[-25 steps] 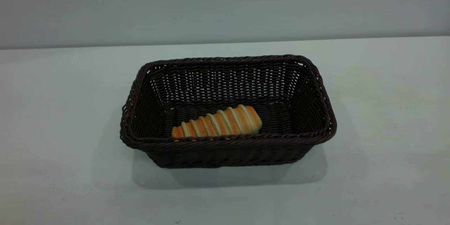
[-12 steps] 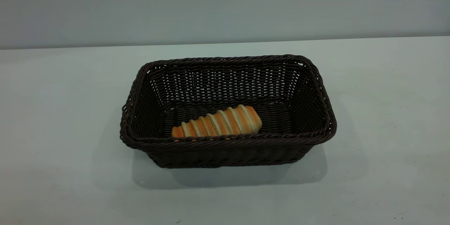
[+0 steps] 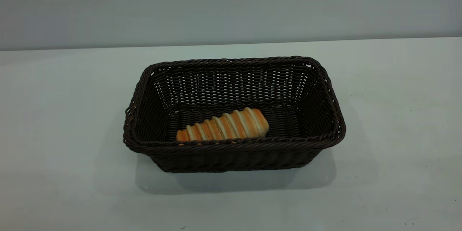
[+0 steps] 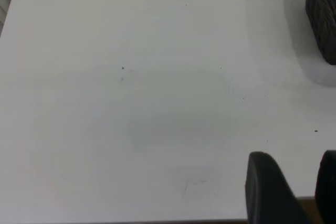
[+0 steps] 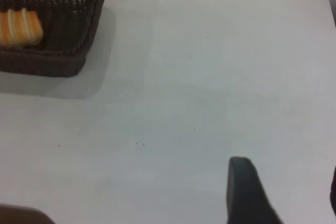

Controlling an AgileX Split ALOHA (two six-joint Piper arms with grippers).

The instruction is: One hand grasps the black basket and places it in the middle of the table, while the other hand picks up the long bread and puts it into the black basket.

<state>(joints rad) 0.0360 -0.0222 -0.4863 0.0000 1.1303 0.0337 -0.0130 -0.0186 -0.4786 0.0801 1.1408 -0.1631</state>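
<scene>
Bread in the basket, both arms pulled back

The black basket [image 3: 234,113] sits in the middle of the white desk [image 3: 397,122], and the long bread [image 3: 223,125] lies on its floor by the near wall, a bit to the left, tilted a little. The left gripper [image 4: 294,187] hangs over bare desk, well away from the basket (only a corner of the basket shows from there), and its jaws are apart with nothing in them. The right gripper [image 5: 289,192] hangs over bare desk too, jaws apart, holding nothing
</scene>
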